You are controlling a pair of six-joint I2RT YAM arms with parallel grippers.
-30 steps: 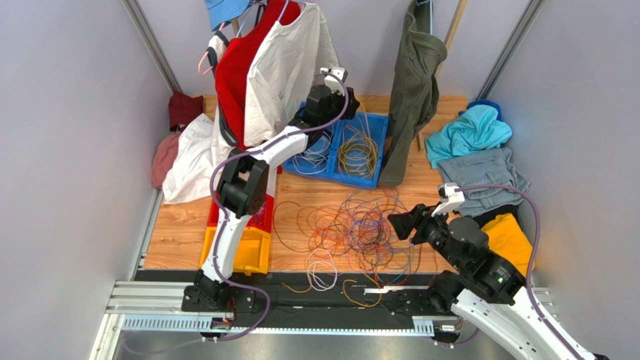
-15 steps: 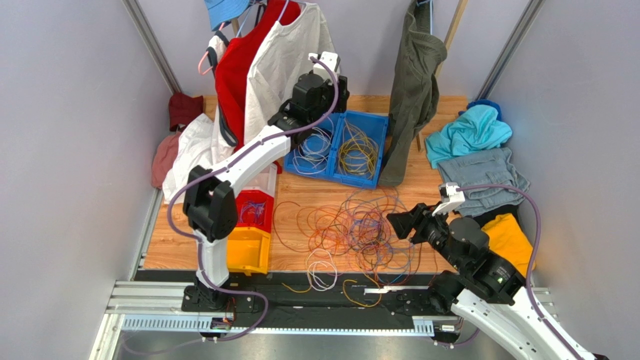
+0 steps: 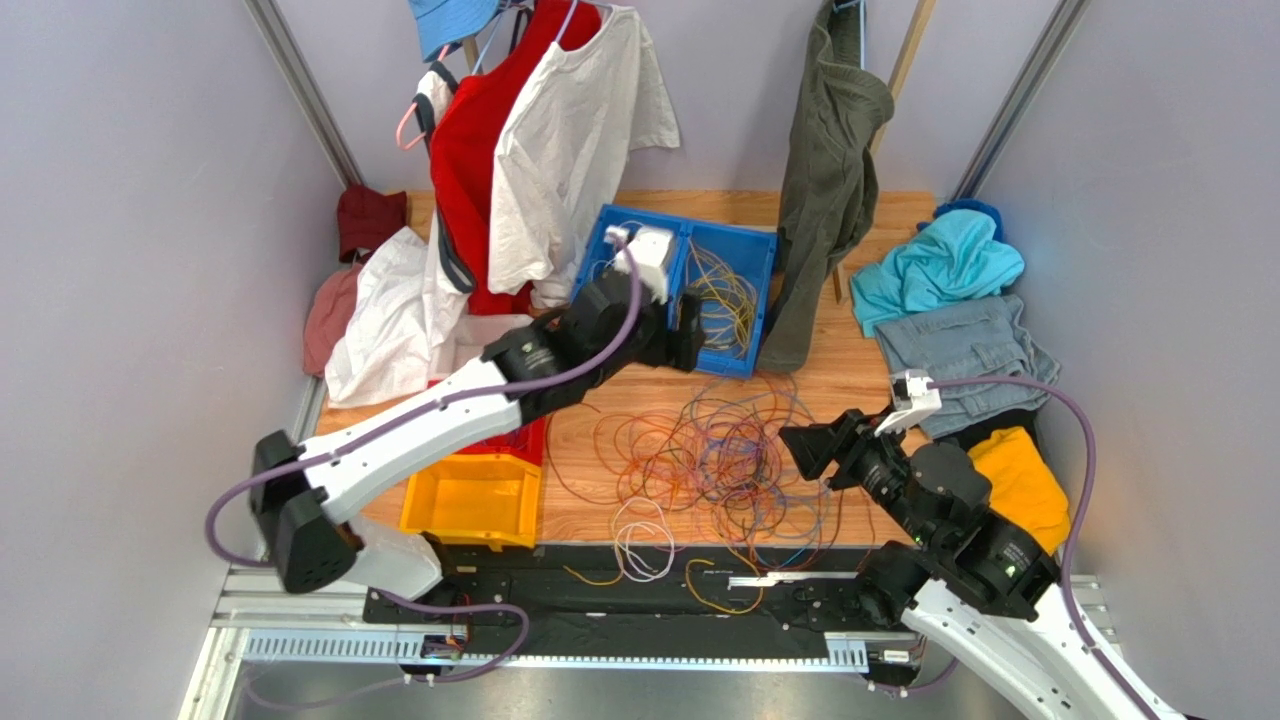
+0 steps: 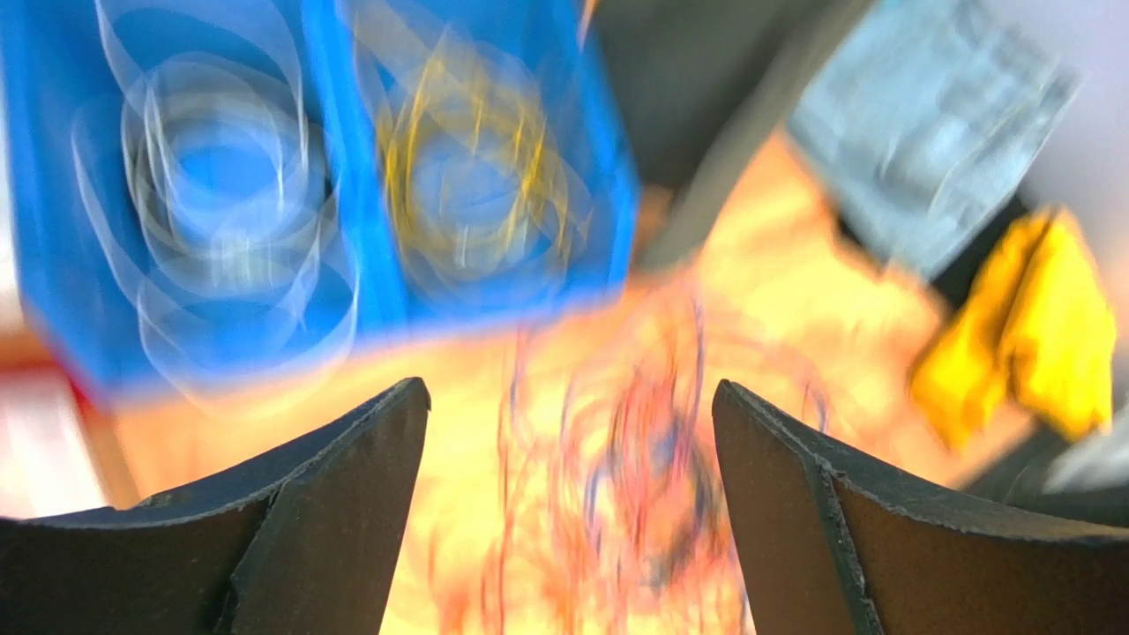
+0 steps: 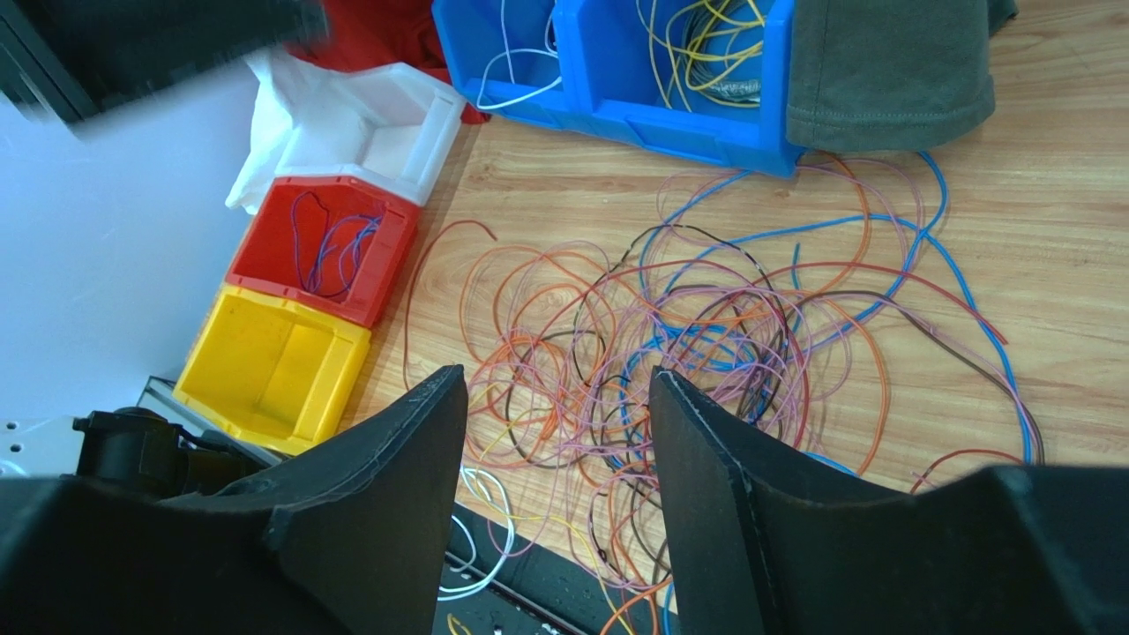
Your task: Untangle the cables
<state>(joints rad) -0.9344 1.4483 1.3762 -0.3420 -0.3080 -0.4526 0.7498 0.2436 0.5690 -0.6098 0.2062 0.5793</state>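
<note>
The cables (image 3: 706, 458) lie in one tangle on the desk's near middle, with some already coiled by colour in the blue bin (image 3: 736, 233) at the far edge. Left jaws and right jaws both stand spread and empty at the tangle's far and right sides, likely readying to pick strands.

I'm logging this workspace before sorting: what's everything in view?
cables: many; orange, purple, blue, brown; tangled mid-table
blue bin: one; far centre, white and yellow cables inside
red bin: one; left, purple cables inside
yellow bin: one; nearer than red bin
white bin: one; beyond red bin
red shirt, white shirt: one each; hanging rear left
olive garment: one; hanging rear right
teal cloth, grey cloth, yellow cloth: one each; right
white cloth, pink cloth, maroon cloth: one each; left
hat: one; blue; top left
left gripper: open; by blue bin
right gripper: open; right of tangle
</note>
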